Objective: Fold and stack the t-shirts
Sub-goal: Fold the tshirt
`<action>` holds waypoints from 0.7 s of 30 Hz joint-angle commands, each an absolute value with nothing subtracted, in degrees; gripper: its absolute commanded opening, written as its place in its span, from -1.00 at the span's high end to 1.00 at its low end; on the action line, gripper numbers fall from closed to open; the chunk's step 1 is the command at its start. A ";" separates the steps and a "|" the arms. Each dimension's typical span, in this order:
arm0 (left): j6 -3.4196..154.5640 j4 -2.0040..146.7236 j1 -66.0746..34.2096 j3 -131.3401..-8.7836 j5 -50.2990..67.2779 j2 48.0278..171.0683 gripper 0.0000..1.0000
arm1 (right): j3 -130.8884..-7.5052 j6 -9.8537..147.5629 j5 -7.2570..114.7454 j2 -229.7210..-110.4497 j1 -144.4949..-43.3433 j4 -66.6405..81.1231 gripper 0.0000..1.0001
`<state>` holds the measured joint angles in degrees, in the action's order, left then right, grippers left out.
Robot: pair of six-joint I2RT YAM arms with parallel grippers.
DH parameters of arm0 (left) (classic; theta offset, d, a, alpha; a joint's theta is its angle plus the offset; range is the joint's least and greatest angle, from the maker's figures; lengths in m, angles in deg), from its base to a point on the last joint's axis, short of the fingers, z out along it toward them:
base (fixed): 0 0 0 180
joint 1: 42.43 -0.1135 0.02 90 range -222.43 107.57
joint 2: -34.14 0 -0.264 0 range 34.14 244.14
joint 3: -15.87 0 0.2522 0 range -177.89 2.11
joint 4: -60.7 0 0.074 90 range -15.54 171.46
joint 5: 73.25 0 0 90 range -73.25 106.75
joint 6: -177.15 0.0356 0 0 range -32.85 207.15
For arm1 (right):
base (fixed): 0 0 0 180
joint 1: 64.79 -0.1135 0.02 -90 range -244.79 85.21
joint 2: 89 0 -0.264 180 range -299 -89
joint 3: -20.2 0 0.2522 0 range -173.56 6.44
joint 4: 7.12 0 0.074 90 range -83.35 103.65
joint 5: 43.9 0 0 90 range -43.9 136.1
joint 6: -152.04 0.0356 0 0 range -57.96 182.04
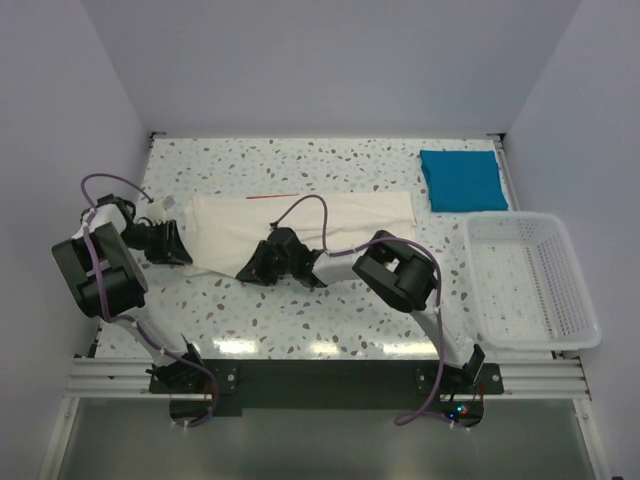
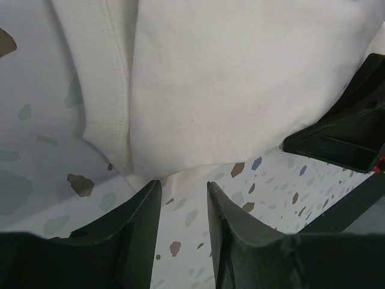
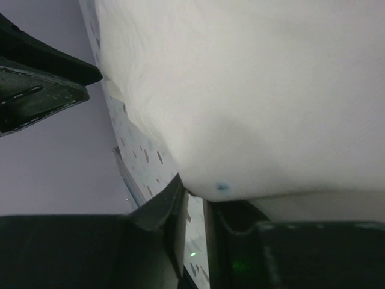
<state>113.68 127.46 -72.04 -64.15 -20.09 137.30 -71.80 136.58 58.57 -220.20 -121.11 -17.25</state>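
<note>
The cream-white t-shirt (image 1: 330, 225) lies as a long folded band across the middle of the table, with only a thin red line (image 1: 272, 197) showing at its far edge. The teal-blue t-shirt (image 1: 460, 180) lies folded at the back right. My left gripper (image 1: 176, 246) is at the shirt's left end. In the left wrist view (image 2: 183, 195) its jaws are open, with bare table between them and the cloth's edge (image 2: 240, 90) just beyond the tips. My right gripper (image 1: 256, 268) is at the shirt's near edge. In the right wrist view (image 3: 194, 201) its jaws are nearly together, pinching the cloth's fold (image 3: 252, 108).
A white lattice basket (image 1: 575, 300) stands at the table's right edge, in front of the teal shirt. White walls enclose the table on the left, back and right. The terrazzo table (image 1: 300, 320) is bare along its near side.
</note>
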 commanded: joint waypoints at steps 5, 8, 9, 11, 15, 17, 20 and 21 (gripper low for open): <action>113.69 128.77 -73.28 -69.34 -21.13 135.30 0.07 | -74.15 131.04 57.08 -220.85 -120.69 -15.33 1.00; 113.78 129.39 -73.37 -70.58 -21.13 135.83 0.05 | -75.39 130.24 57.97 -219.09 -120.43 -16.81 1.00; 113.78 129.48 -73.28 -70.67 -21.30 136.27 0.05 | -75.82 130.16 57.97 -218.91 -120.34 -16.82 1.00; 113.08 129.13 -73.28 -70.40 -21.48 136.80 0.05 | -76.79 130.24 58.32 -218.64 -119.64 -17.52 1.00; 112.20 127.90 -73.20 -70.05 -21.48 138.82 0.05 | -77.41 130.68 59.02 -218.29 -118.23 -17.44 1.00; 112.11 127.81 -73.02 -69.96 -21.48 139.61 0.05 | -77.32 131.12 59.29 -218.12 -117.53 -17.44 1.00; 112.20 127.37 -72.58 -69.61 -21.22 139.79 0.06 | -77.76 131.47 59.55 -218.12 -116.65 -17.70 1.00; 112.03 127.20 -72.49 -69.52 -21.13 139.87 0.06 | -77.94 131.56 59.64 -218.20 -116.39 -17.96 1.00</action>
